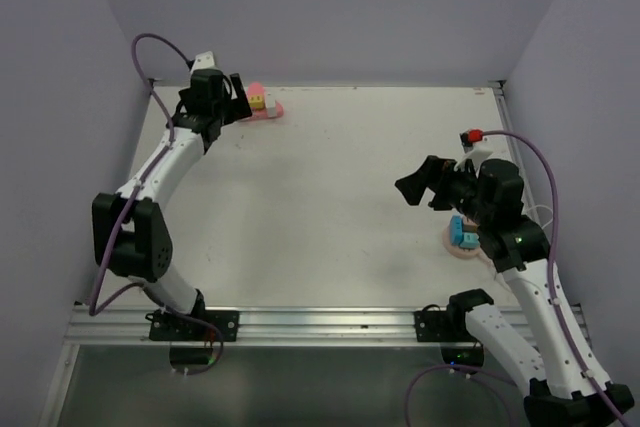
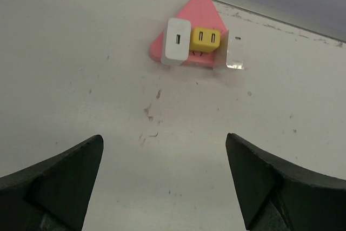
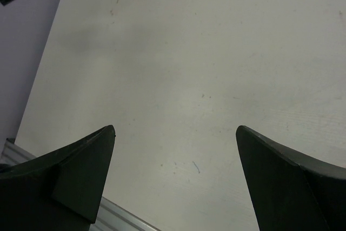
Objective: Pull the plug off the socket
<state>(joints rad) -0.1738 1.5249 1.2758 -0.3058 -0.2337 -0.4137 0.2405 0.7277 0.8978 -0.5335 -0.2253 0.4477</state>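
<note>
Sitting near the far left corner of the table, the white rectangular plug block [image 2: 177, 41] lies pressed side-on against a small yellow two-slot socket cube [image 2: 206, 40]. Both rest on a flat pink triangular base [image 2: 203, 6], with a translucent white tab [image 2: 236, 52] touching the cube's other side. The left gripper [image 2: 164, 147] hangs just short of this cluster with its dark jaws spread wide, nothing between them and no contact with plug, cube or base; bare table shows in the gap. The right gripper [image 3: 175, 131] is likewise fully spread and holds nothing. It is raised over the right half of the table and faces across it, well apart from the plug. Beside the right arm, a blue block [image 1: 462, 232] sits on a round pink pad [image 1: 450, 247]. The white table top [image 1: 340, 197] is matte and marked with faint scuffs and specks. A metal rail [image 1: 320, 322] runs along its near edge, where both arm bases are bolted. Plain lavender walls [image 1: 340, 7] close in the far side and both flanks.
</note>
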